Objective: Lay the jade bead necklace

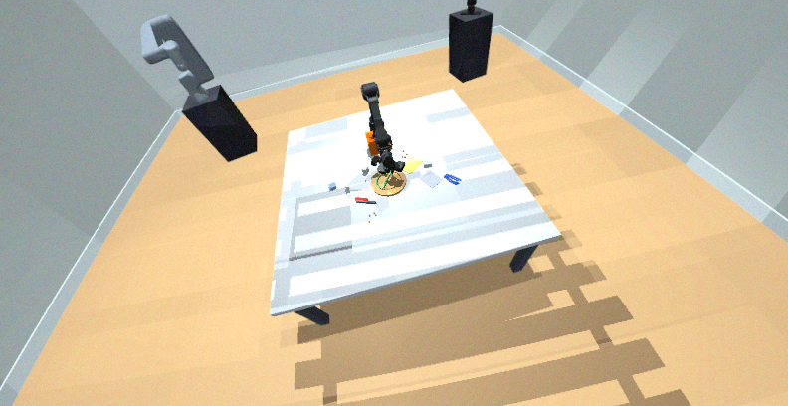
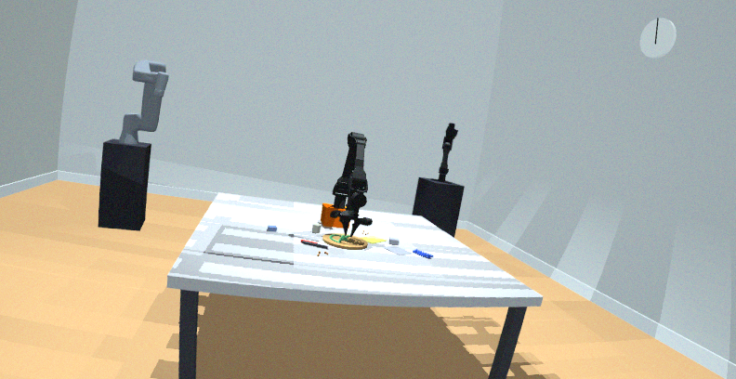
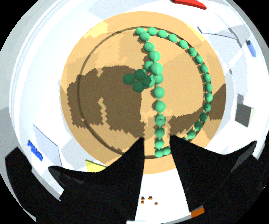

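Necklace (image 1: 378, 184) (image 2: 335, 238) (image 3: 159, 106) on board (image 1: 398, 189) (image 2: 354, 246) (image 3: 110, 45), near gripper (image 1: 390, 171) (image 2: 348, 235) (image 3: 157, 138); fingers slightly apart, gripping nothing.

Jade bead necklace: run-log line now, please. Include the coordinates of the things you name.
Green bead necklace (image 1: 378, 184) (image 2: 333, 238) (image 3: 159, 92) partly along groove (image 3: 78, 90), rest across round wooden board (image 1: 389, 193) (image 2: 349, 246) (image 3: 105, 45) | black gripper (image 1: 389, 171) (image 2: 348, 235) (image 3: 157, 139) part-open, empty

Around the white table (image 1: 419, 221) (image 2: 360, 294), pale grey walls (image 1: 308, 11) (image 2: 308, 67) enclose a tan wooden floor (image 1: 137, 271) (image 2: 51, 273); banded light and shadow cross its top.
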Available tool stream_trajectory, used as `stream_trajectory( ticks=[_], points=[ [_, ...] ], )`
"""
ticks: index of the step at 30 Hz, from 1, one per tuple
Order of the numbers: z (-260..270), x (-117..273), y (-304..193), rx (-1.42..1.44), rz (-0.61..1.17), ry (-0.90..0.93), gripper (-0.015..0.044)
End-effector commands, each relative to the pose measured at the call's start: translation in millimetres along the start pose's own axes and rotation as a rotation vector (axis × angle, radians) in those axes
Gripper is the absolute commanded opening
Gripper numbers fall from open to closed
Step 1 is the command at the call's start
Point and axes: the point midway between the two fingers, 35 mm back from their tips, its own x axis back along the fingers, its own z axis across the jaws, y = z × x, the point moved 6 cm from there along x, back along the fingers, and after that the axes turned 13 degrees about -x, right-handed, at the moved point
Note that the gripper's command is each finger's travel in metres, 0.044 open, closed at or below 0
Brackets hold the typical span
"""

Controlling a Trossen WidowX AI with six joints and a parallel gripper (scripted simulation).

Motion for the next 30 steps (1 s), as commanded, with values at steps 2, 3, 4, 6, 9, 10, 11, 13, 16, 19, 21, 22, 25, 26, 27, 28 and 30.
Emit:
stream_trajectory(
  ticks=[2,3,4,6,9,10,11,13,16,19,21,22,25,26,27,28,30],
  points=[
    [-2.5,-4.4,-2.4,-0.005,0.013,-0.009,0.012],
    [-2.5,-4.4,-2.4,-0.005,0.013,-0.009,0.012],
    [-2.5,-4.4,-2.4,-0.005,0.013,-0.009,0.012],
    [-2.5,-4.4,-2.4,-0.005,0.013,-0.009,0.012],
    [-2.5,-4.4,-2.4,-0.005,0.013,-0.009,0.012],
    [-1.3,-2.4,-1.0,0.0,0.005,-0.006,0.0094],
    [-1.3,-2.4,-1.0,0.0,0.005,-0.006,0.0067],
    [-1.3,-2.4,-1.0,0.0,0.005,-0.006,0.0015],
    [-1.3,-2.4,-1.0,0.0,0.005,-0.006,0.0],
    [-1.3,-2.4,-1.0,0.0,0.005,-0.006,0.0],
    [-1.3,-2.4,-1.0,0.0,0.005,-0.006,0.0],
    [-1.3,-2.4,-1.0,0.0,0.005,-0.006,0.0],
    [-1.3,-2.4,-1.0,0.0,0.005,-0.006,0.0],
    [-1.3,-2.4,-1.0,0.0,0.005,-0.006,0.0],
    [-1.3,-2.4,-1.0,0.0,0.005,-0.006,0.0],
    [-1.3,-2.4,-1.0,0.0,0.005,-0.006,0.0],
    [-1.3,-2.4,-1.0,0.0,0.005,-0.006,0.0]
  ],
)
